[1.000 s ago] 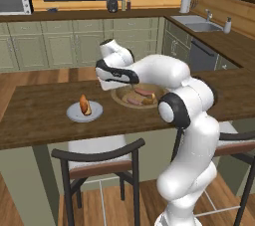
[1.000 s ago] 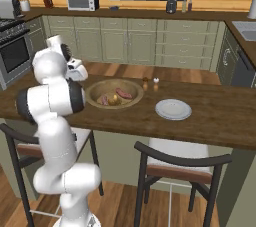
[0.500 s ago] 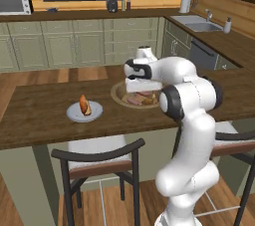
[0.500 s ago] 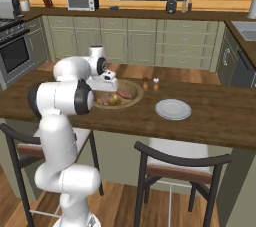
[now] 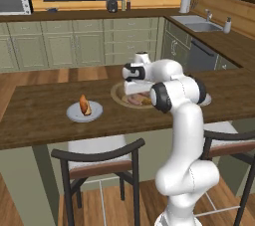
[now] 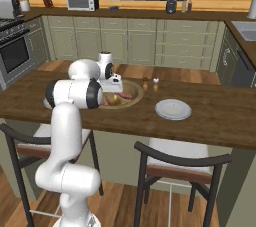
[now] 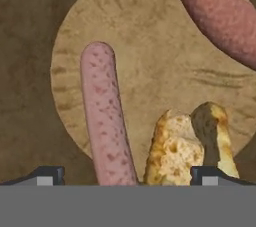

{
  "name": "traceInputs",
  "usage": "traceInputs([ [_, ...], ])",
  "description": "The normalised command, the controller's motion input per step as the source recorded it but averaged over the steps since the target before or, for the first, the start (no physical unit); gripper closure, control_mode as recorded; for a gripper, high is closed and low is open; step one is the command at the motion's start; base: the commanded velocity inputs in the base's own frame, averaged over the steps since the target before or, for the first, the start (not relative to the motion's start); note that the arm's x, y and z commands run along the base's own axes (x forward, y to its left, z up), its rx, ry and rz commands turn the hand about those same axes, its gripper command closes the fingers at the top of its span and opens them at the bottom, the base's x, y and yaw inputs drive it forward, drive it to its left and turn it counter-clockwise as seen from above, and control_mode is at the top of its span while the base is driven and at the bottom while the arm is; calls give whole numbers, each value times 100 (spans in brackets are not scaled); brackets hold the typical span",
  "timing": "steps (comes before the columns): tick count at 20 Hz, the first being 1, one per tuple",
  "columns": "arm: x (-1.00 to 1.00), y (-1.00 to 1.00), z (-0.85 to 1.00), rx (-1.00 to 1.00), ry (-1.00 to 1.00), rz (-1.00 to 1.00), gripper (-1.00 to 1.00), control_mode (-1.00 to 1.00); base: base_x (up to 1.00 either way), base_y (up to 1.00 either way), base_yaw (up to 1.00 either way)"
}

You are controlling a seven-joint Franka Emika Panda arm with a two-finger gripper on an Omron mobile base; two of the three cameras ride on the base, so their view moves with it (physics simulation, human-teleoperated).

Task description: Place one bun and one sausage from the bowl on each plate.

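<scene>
My gripper (image 5: pixel 133 88) hangs open just above the wooden bowl (image 5: pixel 116 93), also seen from the other side as gripper (image 6: pixel 111 87) over bowl (image 6: pixel 136 91). In the hand view its two tips (image 7: pixel 48 175) straddle a pale pink sausage (image 7: pixel 104 116) and a yellowish spotted bun (image 7: pixel 182 146) lying on the bowl floor (image 7: pixel 150 66). A second, redder sausage (image 7: pixel 220 11) lies farther off. An orange-brown bun (image 5: pixel 84 105) rests on the left plate (image 5: pixel 74 116). The right plate (image 6: pixel 173 109) is bare.
Everything stands on a dark wooden counter (image 5: pixel 40 115). Small salt and pepper shakers (image 6: pixel 150 83) stand to the right of the bowl. Two stools (image 5: pixel 99 163) are tucked under the counter's near edge. My own arm hides part of the right plate in the left base view.
The arm has shifted slightly rightward over the bowl and come down. The gripper stays open and empty. The bun on the left plate has not moved.
</scene>
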Motion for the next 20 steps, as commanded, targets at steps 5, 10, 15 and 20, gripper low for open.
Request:
traceInputs([
  [5,-30,5,-49,2,4,-3,-100,-100,0,0,0],
  [10,-80,8,-69,-1,1,2,-100,-100,0,0,0],
  [15,-100,14,-67,-1,0,1,-100,-100,0,0,0],
  [20,-10,16,-10,4,-8,-4,-100,-100,0,0,0],
])
